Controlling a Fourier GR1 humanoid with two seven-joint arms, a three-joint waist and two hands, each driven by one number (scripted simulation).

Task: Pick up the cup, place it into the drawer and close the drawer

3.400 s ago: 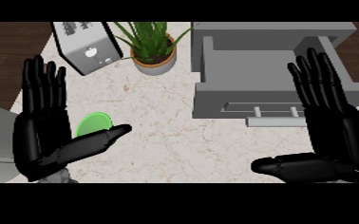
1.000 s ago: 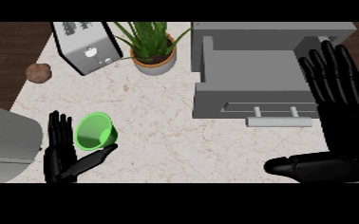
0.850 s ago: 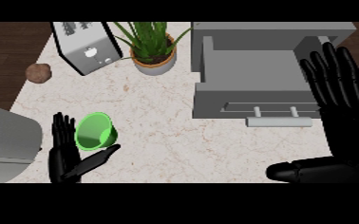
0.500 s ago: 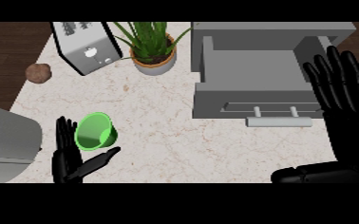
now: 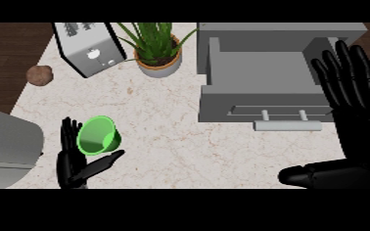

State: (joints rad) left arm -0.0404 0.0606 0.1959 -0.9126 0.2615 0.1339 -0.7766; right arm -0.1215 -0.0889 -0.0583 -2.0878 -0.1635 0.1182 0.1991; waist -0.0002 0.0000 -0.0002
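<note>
We are bringing our left hand (image 5: pixel 78 160) up against the green cup (image 5: pixel 98 135), which is sitting on the marble counter (image 5: pixel 180 142) at the near left, well apart from the drawer (image 5: pixel 264 85). The fingers are reaching straight up along the cup's left side while the thumb is angling out below and to its right, so the cup is lying in the fork between them. The hand is spread open and not yet wrapped round the cup; we are judging that it is lining up this way so that fingers and thumb can close from opposite sides.

The drawer is standing pulled out at the far right, its grey well bare and its handle (image 5: pixel 287 125) facing us, ready to receive the cup.

Our right hand (image 5: pixel 345 90) is resting open at the right edge, fingers straight and pointing away, beside the drawer and holding nothing.

A toaster (image 5: pixel 86 46), a potted plant (image 5: pixel 157 49) and a small brown lump (image 5: pixel 40 74) are sitting along the far left, clear of the route from cup to drawer.
</note>
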